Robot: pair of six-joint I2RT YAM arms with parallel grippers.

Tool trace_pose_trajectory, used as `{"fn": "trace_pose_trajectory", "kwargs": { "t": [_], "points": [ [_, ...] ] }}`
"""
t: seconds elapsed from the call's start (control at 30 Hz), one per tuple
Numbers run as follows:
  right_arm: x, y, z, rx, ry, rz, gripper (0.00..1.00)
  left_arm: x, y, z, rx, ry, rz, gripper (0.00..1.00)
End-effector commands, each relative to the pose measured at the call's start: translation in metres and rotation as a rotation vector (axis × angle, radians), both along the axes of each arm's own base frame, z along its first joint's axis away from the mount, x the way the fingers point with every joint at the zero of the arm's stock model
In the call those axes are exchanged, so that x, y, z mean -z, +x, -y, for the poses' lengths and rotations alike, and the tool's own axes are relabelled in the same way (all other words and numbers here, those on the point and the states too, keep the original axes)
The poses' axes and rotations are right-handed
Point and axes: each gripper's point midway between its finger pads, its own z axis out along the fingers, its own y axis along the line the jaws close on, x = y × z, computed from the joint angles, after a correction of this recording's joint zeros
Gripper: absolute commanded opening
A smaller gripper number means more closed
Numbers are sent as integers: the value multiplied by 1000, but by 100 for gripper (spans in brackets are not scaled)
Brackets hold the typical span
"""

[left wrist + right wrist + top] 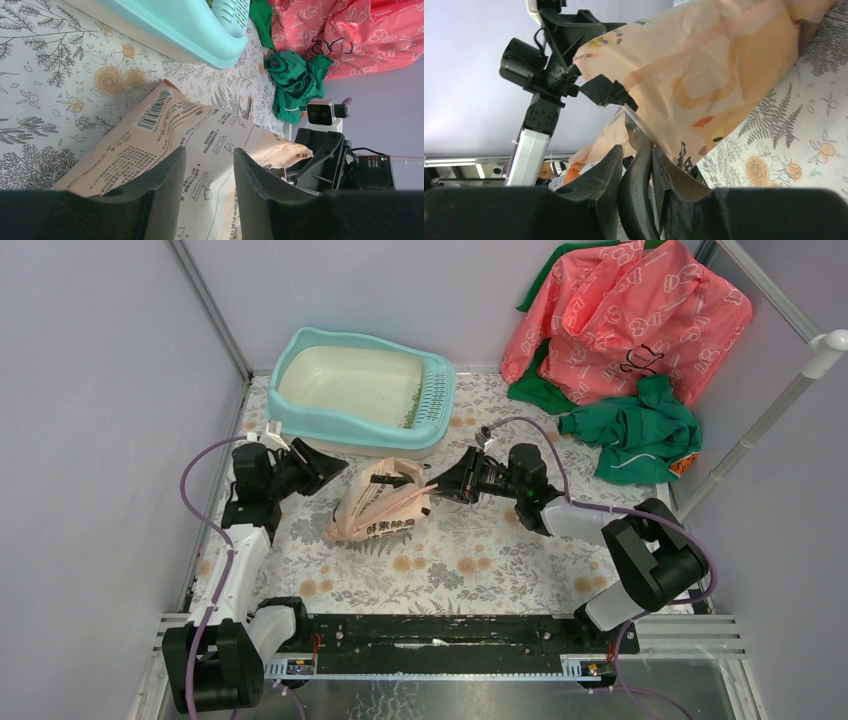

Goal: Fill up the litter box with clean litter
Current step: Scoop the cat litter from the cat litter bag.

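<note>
Right hand [636,150] pinches a black handle [635,195] at the peach bag [380,505]; left hand [207,155] spread beside it. Litter box [330,422] behind, counter's [480,560] far-left corner; cloths [620,330] heaped far-right.

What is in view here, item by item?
litter box: one, light teal with a cream basin, far left of the table
clean litter: a small scatter, green, inside the box beside the slotted grille
litter bag: one, peach-pink printed paper, lying between the two grippers
black-handled tool: one, black with a metal part, against the bag
printed garment: one, coral-pink, far right corner
green garment: one, green, crumpled in front of the pink one
floral tablecloth: one, white with grey and tan flowers, covering the table
left gripper: one, black, open, fingers pointed at the bag
right gripper: one, black, shut on the black-handled tool
</note>
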Motion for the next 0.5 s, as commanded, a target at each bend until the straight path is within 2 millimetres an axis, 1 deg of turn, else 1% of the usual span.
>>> {"fn": "trace_pose_trajectory", "kwargs": {
  "t": [0.0, 0.17, 0.3, 0.37, 0.47],
  "points": [
    [-46, -1, -2, -5, 9, 163, 0, -16, -1, 0, 26, 11, 52, 47],
    [-8, -22, 20, 9, -171, 101, 0, -14, -4, 1, 28, 3, 50, 47],
    [5, -32, 43, 49, -318, 106, 0, -14, -3, 2, 31, -3, 52, 47],
    [13, -34, 55, 68, -403, 96, 0, -14, -4, 2, 33, -3, 51, 47],
    [31, -37, 72, 90, -502, 55, 0, -13, -5, 3, 33, -5, 49, 47]
  ]
}}
